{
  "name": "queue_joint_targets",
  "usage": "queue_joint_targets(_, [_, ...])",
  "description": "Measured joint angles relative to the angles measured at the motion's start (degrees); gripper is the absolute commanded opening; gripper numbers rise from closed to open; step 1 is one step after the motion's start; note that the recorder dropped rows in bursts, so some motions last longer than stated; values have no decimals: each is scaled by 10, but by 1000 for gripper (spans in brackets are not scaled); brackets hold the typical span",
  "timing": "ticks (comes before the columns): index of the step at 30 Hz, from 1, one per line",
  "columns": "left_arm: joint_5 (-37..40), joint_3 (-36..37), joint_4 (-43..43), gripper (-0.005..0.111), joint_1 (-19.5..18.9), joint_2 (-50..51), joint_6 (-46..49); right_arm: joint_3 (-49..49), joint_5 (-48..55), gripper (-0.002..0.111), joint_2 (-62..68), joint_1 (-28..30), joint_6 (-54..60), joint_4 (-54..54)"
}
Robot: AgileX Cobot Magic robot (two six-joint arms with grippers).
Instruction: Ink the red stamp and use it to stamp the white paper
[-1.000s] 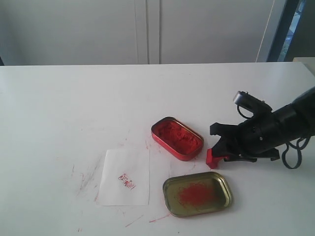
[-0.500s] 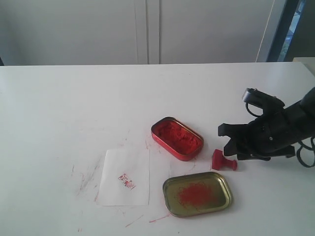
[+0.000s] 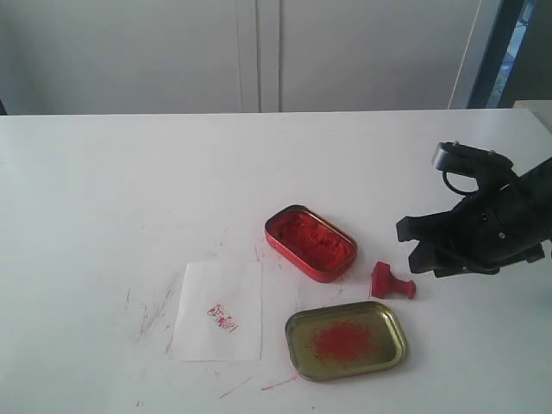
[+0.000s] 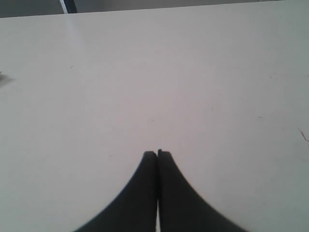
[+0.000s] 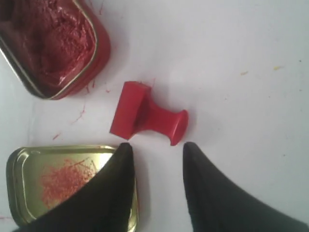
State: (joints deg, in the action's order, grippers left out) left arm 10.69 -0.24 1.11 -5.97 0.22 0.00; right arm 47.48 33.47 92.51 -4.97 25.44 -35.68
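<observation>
The red stamp (image 3: pixel 392 284) (image 5: pixel 147 118) lies on its side on the table, between the red ink tin (image 3: pixel 310 242) (image 5: pixel 50 46) and the gold lid (image 3: pixel 347 339) (image 5: pixel 67 181). My right gripper (image 3: pixel 420 247) (image 5: pixel 157 149) hangs open just right of the stamp, holding nothing. The white paper (image 3: pixel 218 310) lies left of the lid and bears a red print. My left gripper (image 4: pixel 157 153) is shut and empty over bare table; the exterior view does not show it.
Red ink smears mark the white table (image 3: pixel 129 190) around the paper and tin. The table's far edge meets a pale wall with cabinet doors (image 3: pixel 259 52).
My right gripper let go of the stamp, which now lies on its side, and drew back to the right and slightly up. The left gripper's earlier state is not shown.
</observation>
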Motion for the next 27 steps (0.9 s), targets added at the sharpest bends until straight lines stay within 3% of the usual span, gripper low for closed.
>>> queue_joint_targets(5, [0, 0, 0, 0, 0, 0, 0, 0, 69, 0, -41, 0, 0, 30])
queue_joint_targets(27, [0, 0, 0, 0, 0, 0, 0, 0, 186, 0, -311, 0, -258, 335])
